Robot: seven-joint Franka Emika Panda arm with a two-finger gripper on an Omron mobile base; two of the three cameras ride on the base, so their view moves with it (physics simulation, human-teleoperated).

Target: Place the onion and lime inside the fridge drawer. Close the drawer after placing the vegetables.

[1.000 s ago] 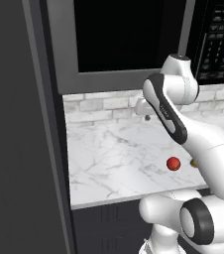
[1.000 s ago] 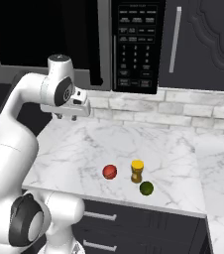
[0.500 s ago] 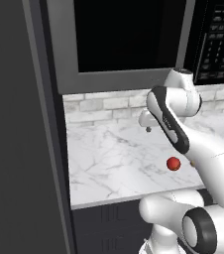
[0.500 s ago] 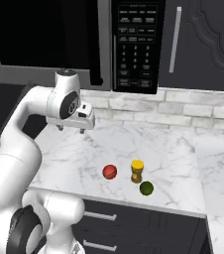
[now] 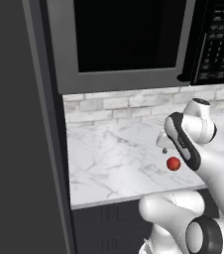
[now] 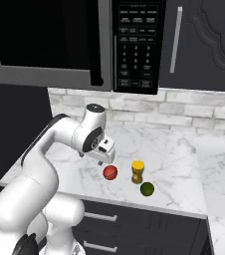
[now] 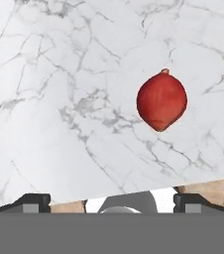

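The onion point(image 6: 110, 172) is a glossy red ball lying on the marble counter near its front edge, also seen as onion point(image 5: 173, 163) and onion point(image 7: 161, 101). The lime point(image 6: 147, 189), dark olive green, lies to the right of it, closer to the edge. My gripper point(image 6: 101, 160) hangs just above the counter, a little left of and behind the onion, pointing down. In the hand view the gripper point(image 7: 112, 202) has its fingertips point(image 7: 32, 200) wide apart with nothing between them, and the onion sits up and to the right of them. The fridge drawer is out of view.
A small bottle with a yellow cap point(image 6: 138, 171) stands between the onion and the lime. A microwave point(image 6: 134, 45) hangs over the counter. A tall dark panel point(image 5: 20, 149) bounds the counter on the left. Cabinet drawers with bar handles point(image 6: 100, 216) sit below.
The arm has swung forward and down, bringing the gripper from the back of the counter to just beside the onion. The onion, lime and bottle have not moved.
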